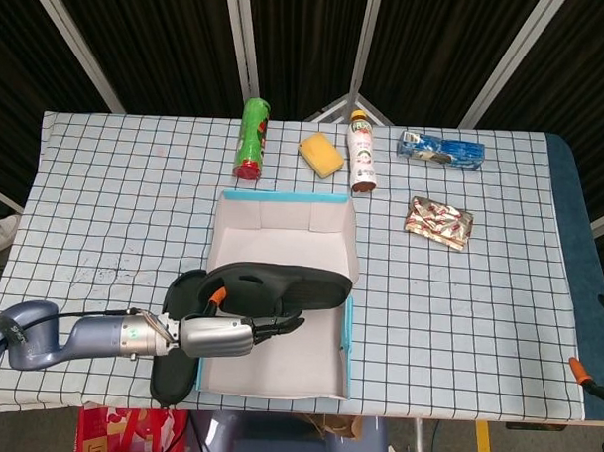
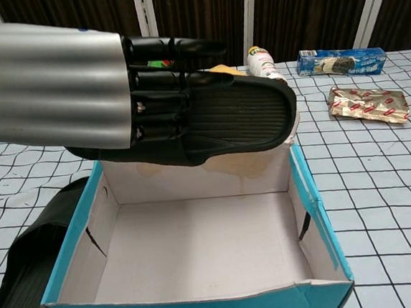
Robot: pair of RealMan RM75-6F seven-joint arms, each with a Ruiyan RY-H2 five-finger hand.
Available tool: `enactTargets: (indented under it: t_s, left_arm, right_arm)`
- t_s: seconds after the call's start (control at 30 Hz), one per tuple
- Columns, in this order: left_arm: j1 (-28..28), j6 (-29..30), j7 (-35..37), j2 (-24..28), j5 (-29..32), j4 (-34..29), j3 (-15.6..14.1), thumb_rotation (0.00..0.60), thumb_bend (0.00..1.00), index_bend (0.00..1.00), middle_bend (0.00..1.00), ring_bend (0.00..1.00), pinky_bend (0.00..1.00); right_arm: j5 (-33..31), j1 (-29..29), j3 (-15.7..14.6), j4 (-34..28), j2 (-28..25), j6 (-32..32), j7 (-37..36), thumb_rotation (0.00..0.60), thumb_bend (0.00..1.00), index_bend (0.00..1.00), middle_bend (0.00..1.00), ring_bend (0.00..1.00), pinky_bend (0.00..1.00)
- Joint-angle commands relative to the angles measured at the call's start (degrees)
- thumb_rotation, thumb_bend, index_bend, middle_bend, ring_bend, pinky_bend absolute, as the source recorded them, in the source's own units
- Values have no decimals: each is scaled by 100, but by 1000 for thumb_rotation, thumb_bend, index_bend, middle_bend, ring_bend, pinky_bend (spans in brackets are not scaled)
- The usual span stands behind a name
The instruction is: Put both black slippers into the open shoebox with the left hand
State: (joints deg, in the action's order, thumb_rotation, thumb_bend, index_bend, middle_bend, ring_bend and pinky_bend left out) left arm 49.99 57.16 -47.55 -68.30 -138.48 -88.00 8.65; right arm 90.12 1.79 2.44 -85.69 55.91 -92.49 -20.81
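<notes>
While the left hand (image 1: 214, 335) clamps its fingers (image 2: 174, 84) on one slipper (image 1: 275, 286) above the box (image 1: 326, 381), it next needs lowering and release; the second slipper (image 1: 173, 375) waits beside.

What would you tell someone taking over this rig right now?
Left hand: holds one slipper above the shoebox, top side towards the chest camera, not yet released.
Right hand: only partly in view.
Second slipper: on the table against the shoebox's left wall, untouched.
Done: first slipper picked up and brought over the shoebox; nothing is inside yet.
Left: lower and release this slipper in the shoebox, then fetch the second one with the left hand and put it in too.
</notes>
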Motion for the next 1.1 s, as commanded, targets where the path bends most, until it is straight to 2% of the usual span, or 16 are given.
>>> enactTargets:
  t_s: [0.03,0.47,1.1]
  left_arm:
    - [74,23,43,-180,43,212,-90,600,411,517,460,0,0]
    - [407,512,307,-926,-85,1040,-438,600,412,527,463,0,0]
    - [329,819,480,-1482,164,1861,-1054,600,430,535,472,7,0]
  right_arm:
    - [5,-9,-2,5,4,13,-10,600,308,88,98,133,36]
    - [-39,-6,8,49,-5,28,-102,600,307,88,98,133,36]
    - [-52,-25,5,42,1,76,-90,600,308,88,98,133,36]
